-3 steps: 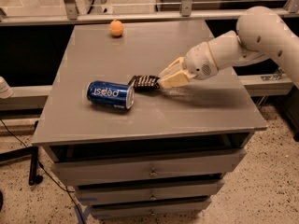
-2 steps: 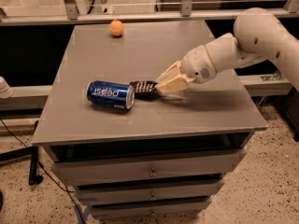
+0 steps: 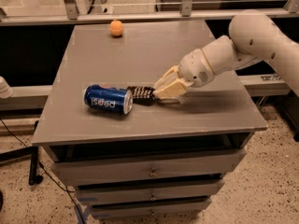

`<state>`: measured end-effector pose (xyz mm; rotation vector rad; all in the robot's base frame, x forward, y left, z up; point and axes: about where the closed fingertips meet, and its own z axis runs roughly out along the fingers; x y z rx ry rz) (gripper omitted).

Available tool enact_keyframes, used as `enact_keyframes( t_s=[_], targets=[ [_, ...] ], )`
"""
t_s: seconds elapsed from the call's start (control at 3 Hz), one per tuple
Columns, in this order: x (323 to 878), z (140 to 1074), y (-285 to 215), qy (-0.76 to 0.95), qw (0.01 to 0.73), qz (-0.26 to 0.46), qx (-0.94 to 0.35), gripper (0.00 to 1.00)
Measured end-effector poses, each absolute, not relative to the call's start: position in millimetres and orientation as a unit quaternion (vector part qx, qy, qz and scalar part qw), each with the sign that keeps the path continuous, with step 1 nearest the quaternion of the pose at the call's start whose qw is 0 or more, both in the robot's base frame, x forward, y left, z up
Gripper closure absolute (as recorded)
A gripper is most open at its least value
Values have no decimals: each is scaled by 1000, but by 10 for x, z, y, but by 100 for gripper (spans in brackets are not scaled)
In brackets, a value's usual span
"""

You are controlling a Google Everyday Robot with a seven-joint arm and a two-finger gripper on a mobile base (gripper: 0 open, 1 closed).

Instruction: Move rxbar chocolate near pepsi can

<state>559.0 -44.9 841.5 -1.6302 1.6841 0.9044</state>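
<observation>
Item: rxbar chocolate [image 3: 141, 95], long axis left-right, left end just beside pepsi can [image 3: 108, 99]. Gripper [image 3: 164, 91] at its right end, jaws opening.

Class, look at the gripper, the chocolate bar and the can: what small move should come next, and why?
Probably keep opening the gripper and let go of the rxbar chocolate. The gripper is opening at the bar's right end, and the bar's left end already sits right beside the end of the pepsi can, which lies on its side.
</observation>
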Motion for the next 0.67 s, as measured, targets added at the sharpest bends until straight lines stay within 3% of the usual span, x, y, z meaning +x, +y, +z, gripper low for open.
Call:
enact_keyframes(
  t_s=[0.67],
  targets=[
    [5547, 8373, -436, 635, 298, 345, -623, 15]
  ],
)
